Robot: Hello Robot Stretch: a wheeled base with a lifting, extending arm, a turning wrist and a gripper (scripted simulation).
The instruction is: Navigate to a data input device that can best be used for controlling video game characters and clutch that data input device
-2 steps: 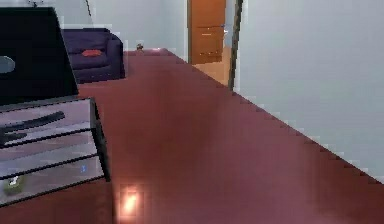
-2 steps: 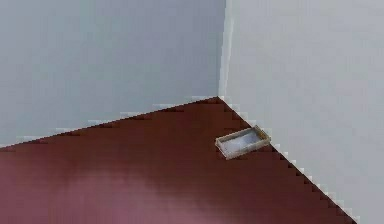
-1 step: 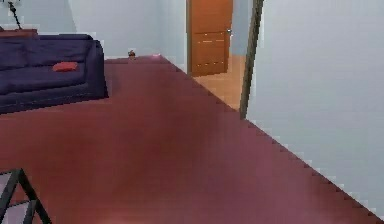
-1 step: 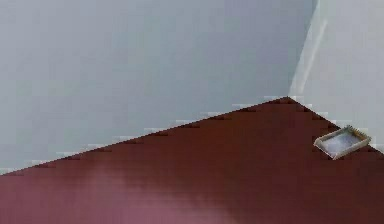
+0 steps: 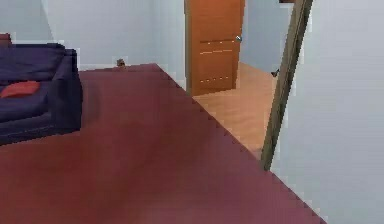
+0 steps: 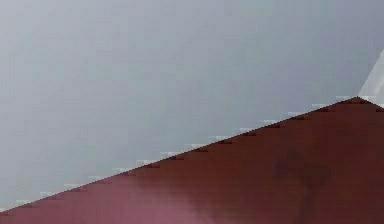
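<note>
Ahead, dark red carpet (image 5: pixel 150 150) runs to a navy sofa (image 5: pixel 40 85) at the forward view's left, with a red cushion (image 5: pixel 20 89) on its seat. An orange wooden door (image 5: pixel 215 45) stands at the back, with light wood floor (image 5: pixel 245 105) before it. A dark door frame (image 5: pixel 285 85) edges a pale wall (image 5: pixel 340 120) on the right. To the arm side, a grey wall (image 6: pixel 150 80) meets the carpet. Cannot tell the state of the fingers or where the input device is.

Even, diffuse light, moderately bright. Wall (image 6: pixel 150 70) shades grey towards the arm side view's right; maroon floor (image 6: pixel 300 170) carries a faint darker shadow.
</note>
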